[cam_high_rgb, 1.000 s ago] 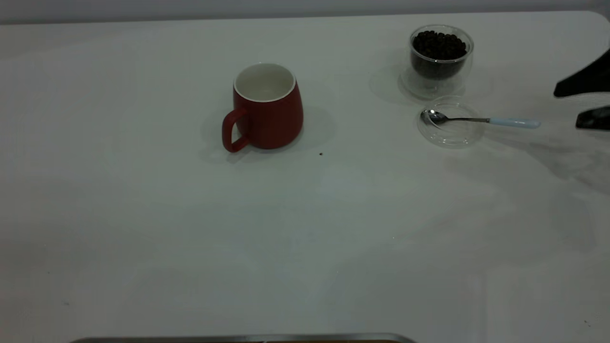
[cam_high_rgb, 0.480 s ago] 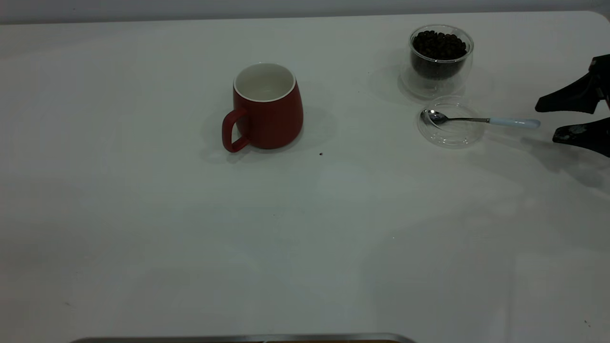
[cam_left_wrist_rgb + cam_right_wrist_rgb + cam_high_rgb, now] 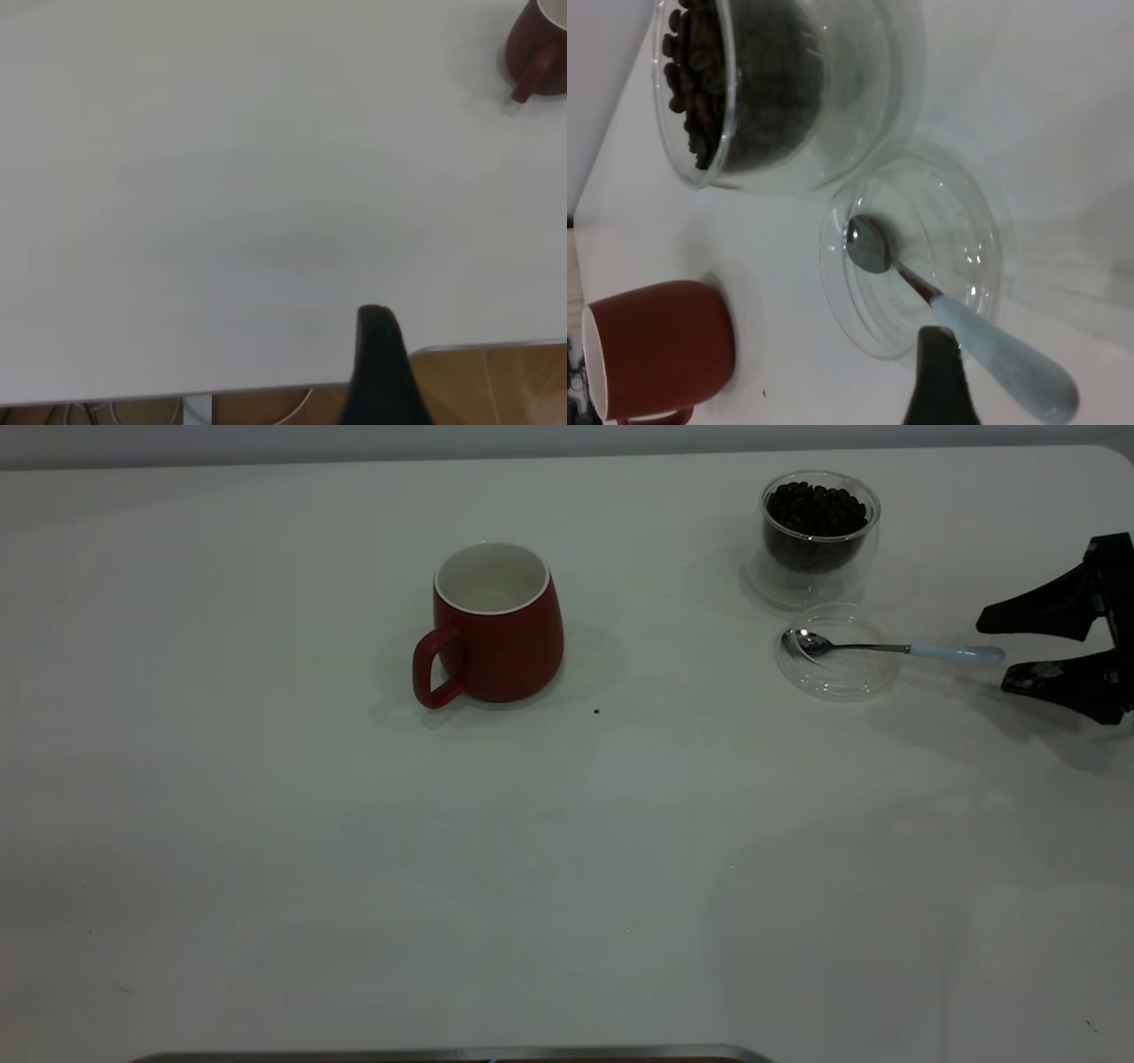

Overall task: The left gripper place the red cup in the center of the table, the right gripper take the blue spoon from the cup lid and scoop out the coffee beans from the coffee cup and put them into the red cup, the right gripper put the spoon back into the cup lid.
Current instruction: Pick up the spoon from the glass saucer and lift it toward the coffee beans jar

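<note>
the red cup (image 3: 498, 622) stands upright near the middle of the table (image 3: 567, 868), and its white inside looks empty, so the next job is probably picking up the blue spoon (image 3: 895, 647). the spoon lies flat with its shiny bowl inside the cup lid (image 3: 837, 677) and its pale blue handle sticking out over the rim, off to the right side. its long way runs almost straight across the table, left to right, and the handle end points at the right gripper (image 3: 1019, 646). that gripper is at the right edge of the table, just beside the handle tip but not touching it. its two black fingers are spread wide, one on the far side of the handle line and one on the near side, so the handle would slide in between them if the gripper goes a bit more to the left. the coffee cup (image 3: 819, 536), full of coffee beans (image 3: 815, 509), stands just behind the lid. the right arm is much nearer to the spoon. the left gripper (image 3: 379, 372) is parked back at the table's edge, well away from the red cup, and it is open
</note>
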`<action>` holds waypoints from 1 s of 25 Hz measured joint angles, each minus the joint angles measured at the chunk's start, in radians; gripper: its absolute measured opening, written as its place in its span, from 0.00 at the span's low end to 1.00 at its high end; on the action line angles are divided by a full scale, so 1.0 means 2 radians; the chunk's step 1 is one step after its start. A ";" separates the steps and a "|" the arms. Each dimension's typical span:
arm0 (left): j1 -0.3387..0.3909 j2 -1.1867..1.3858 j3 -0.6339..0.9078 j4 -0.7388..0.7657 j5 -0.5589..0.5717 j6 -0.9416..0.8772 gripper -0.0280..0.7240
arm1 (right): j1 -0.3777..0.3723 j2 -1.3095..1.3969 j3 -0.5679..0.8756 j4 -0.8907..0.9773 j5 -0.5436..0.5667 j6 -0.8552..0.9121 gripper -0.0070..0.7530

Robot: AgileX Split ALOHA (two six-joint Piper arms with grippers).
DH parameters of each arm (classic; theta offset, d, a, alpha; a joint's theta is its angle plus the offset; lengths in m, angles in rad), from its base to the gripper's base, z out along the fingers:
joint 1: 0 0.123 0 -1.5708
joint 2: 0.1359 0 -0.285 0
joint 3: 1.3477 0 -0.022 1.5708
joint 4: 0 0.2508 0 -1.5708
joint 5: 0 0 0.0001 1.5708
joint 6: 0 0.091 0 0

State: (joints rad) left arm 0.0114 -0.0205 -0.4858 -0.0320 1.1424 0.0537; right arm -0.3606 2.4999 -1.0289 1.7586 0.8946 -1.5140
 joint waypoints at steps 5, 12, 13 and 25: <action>0.000 0.000 0.000 0.000 0.000 0.000 0.82 | 0.013 0.010 -0.012 0.010 0.003 -0.002 0.79; 0.000 0.000 0.000 0.000 0.000 0.000 0.82 | 0.039 0.017 -0.030 0.010 0.005 -0.002 0.79; 0.000 0.000 0.000 0.000 0.000 0.000 0.82 | 0.041 0.018 -0.030 0.010 0.005 -0.002 0.79; 0.000 0.000 0.000 0.000 0.000 0.000 0.82 | 0.042 0.025 -0.032 0.009 0.005 0.011 0.79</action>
State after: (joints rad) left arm 0.0114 -0.0205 -0.4858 -0.0320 1.1424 0.0537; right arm -0.2771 2.5500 -1.0920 1.7765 0.9053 -1.4911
